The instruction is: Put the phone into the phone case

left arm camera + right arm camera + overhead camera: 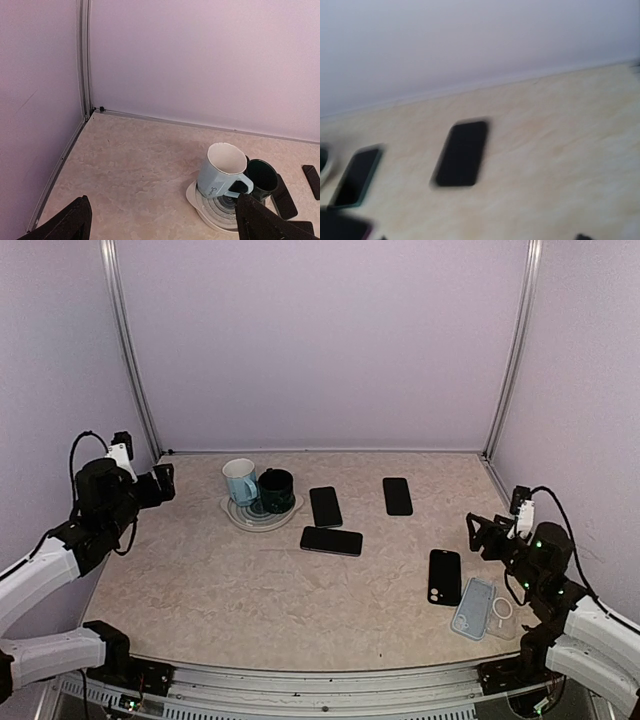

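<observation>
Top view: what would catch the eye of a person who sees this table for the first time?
Three dark phones and a dark phone case lie scattered on the table: two phones near the middle, one farther back, the case at the near right. Right beside that last one lies a pale phone case, close to the table's near right edge. At the back left, a light mug and a dark mug stand together on a round plate.
</observation>
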`<state>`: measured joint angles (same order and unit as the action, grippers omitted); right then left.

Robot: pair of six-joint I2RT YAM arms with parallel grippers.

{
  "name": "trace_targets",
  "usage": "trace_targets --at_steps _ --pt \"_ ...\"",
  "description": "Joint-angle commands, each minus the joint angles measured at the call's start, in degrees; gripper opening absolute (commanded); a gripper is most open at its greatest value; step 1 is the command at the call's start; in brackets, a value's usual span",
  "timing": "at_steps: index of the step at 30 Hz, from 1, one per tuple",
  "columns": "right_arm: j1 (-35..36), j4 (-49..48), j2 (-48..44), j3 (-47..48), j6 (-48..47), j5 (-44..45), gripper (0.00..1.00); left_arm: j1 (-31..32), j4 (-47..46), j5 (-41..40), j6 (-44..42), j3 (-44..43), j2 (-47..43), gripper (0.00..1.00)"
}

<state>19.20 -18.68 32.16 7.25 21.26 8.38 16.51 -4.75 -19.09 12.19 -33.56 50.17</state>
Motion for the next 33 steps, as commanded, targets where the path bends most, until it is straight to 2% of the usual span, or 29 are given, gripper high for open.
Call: trace_targets --at_steps 1,3,5,8,10,11,14,17,19,22,26,33 --pt "-0.31 14.15 8.58 12.04 4.1 -14.39 0.7 -0.28 -1.76 1.0 -1.33 -1.5 -4.2 0.99" --pt "-0.16 19.63 14.96 16.64 5.44 -17.99 0.63 0.43 0.11 -0.76 -2.2 -2.49 -4.58 0.99" --pt "0.79 26.72 21.36 21.42 6.31 -18.61 0.61 3.0 2.08 -3.63 -4.28 -5.45 -3.6 0.99" --pt "3.83 39.31 30.04 28.87 9.01 -9.84 0.58 10.98 2.89 -13.03 -10.63 -11.76 1.01 0.99" --pt "6.52 44.32 34.51 33.2 9.8 -5.34 0.54 15.02 1.55 -15.72 -15.48 -15.36 5.49 0.99" --pt "8.18 46.01 37.14 34.75 10.48 -3.66 0.52 15.54 1.21 -14.68 -14.97 -16.86 7.93 0.99" --pt "12.36 50.18 42.75 38.51 12.69 -0.16 0.49 15.25 2.01 -11.64 -4.86 -20.53 13.66 0.99" --pt "13.05 50.22 46.67 38.84 12.94 -2.91 0.47 11.88 0.0 2.97 2.2 -20.34 17.54 0.99" --pt "13.05 51.45 49.16 39.0 12.98 -2.17 0.45 8.99 -0.22 9.33 3.29 -19.81 19.44 0.99" --pt "13.03 53.25 52.05 38.93 12.56 -0.64 0.41 5.8 1.22 10.62 6.51 -19.67 21.23 0.99" --pt "13.01 49.21 55.14 38.25 10.94 -3.5 0.37 5.48 -2.08 10.03 5.88 -16.83 19.75 0.99" --pt "13.05 48.15 60.73 42.55 7.99 -4.8 0.34 5.37 -2.28 7.56 3.78 -16.23 18.23 0.99"
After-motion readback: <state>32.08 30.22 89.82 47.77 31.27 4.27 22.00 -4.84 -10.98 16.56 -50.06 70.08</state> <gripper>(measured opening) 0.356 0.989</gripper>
